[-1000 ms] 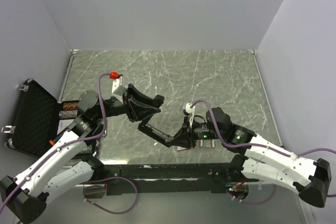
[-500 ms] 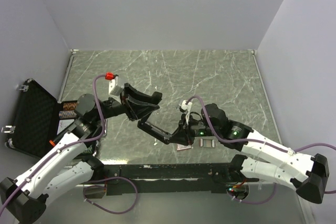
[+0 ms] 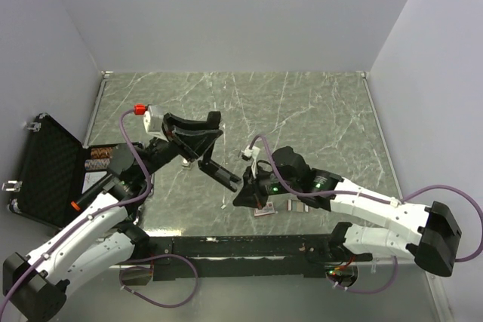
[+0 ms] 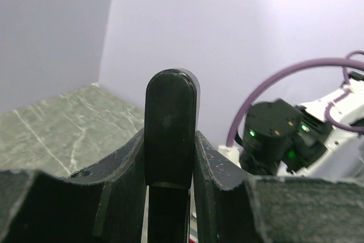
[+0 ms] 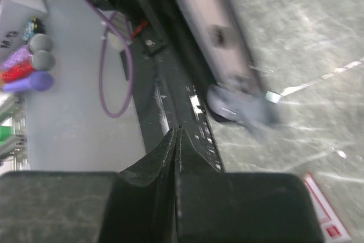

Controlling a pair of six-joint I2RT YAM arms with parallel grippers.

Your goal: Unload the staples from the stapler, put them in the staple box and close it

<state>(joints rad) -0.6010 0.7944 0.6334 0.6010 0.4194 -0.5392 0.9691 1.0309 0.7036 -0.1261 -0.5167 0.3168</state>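
A few short grey strips, taken to be the staples, are seen lying flat on the worktop near its front edge. They are just beside a small red-and-white box. Whether any strip is left inside the stapler cannot be told.

The stapler is held clear of the worktop, left of the strips, and is swung open. Its upper part is gripped high, and its lower part is angled down and to the right. The left end effector is clamped on it. In the left wrist view the stapler's black rounded end is pinched upright between the two fingers.

The right end effector is closed, with its fingertips pressed together and nothing between them. It is placed just below the low end of the stapler. In the right wrist view the stapler's pale metal rail is seen blurred above the closed tips, and the box lies at the lower right.

An open black case is set off the left edge of the worktop.
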